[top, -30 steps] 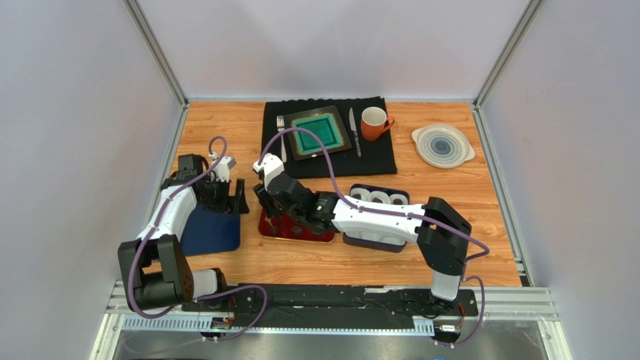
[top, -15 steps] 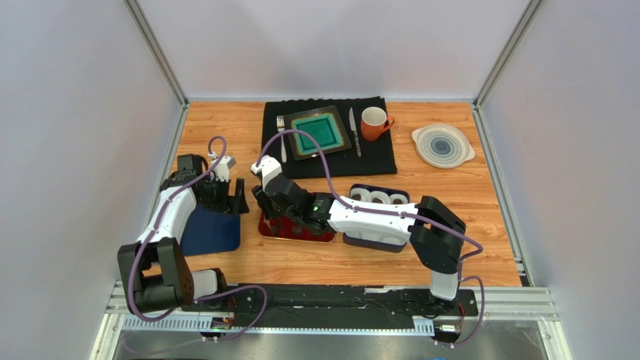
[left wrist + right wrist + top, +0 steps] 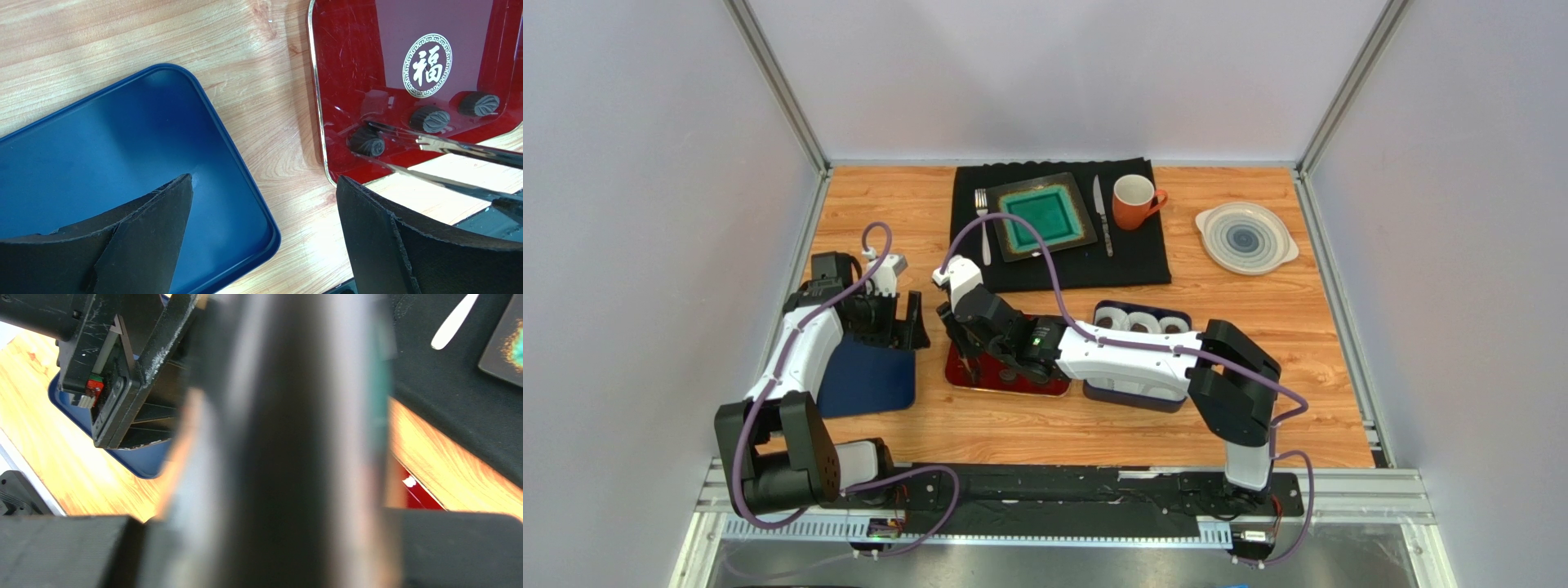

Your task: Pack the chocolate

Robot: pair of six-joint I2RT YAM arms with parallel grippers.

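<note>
Glossy red tray (image 3: 344,73), grained wood table (image 3: 258,122), ridged matt chocolate (image 3: 430,118), shiny metal tongs (image 3: 457,147)

bright even light, blurred right-wrist foreground

Free room is left ahead of the left pincer (image 3: 264,184), over a blue lid (image 3: 123,159). To its right, the red tray (image 3: 344,73) is crossed by tongs (image 3: 454,147).

Tongs (image 3: 276,447) smear into one dark blur down the right wrist view, the right arm (image 3: 1124,355) covers most of the tray (image 3: 1011,385) and its chocolate (image 3: 430,118) from above, and the lid (image 3: 123,171) runs off the left wrist frame.
</note>
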